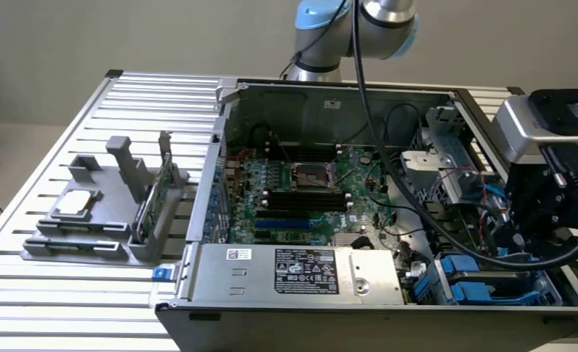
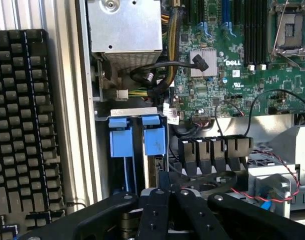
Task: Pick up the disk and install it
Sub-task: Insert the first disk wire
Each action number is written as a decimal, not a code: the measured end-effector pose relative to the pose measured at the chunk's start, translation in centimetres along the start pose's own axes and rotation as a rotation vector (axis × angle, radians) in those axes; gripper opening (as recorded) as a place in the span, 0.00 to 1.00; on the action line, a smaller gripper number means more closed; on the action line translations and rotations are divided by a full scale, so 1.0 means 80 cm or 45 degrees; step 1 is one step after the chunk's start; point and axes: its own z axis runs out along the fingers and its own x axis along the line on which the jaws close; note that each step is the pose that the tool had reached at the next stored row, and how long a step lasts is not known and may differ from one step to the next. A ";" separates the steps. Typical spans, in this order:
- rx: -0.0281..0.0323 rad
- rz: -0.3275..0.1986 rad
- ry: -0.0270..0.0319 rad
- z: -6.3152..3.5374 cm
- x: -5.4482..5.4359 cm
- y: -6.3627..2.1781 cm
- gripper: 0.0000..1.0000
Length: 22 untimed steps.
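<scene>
Gripper fingers are pinched shut right over the disk, which sits on edge in its blue rails in the bay at the computer case's corner, beside the power supply.

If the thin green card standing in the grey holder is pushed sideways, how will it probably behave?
The green card looks thin and stands on edge, so it would probably lean or tip, unless the grey holder grips it. It seems a stiff, light board.
</scene>
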 end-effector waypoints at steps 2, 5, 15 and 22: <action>0.0013 0.025 -0.0137 0.000 0.000 0.000 0.11; 0.0031 0.062 -0.0370 0.000 0.000 0.001 0.11; 0.0093 0.186 -0.1091 0.000 0.000 0.004 0.11; 0.0076 0.273 -0.1389 -0.001 0.000 0.005 0.11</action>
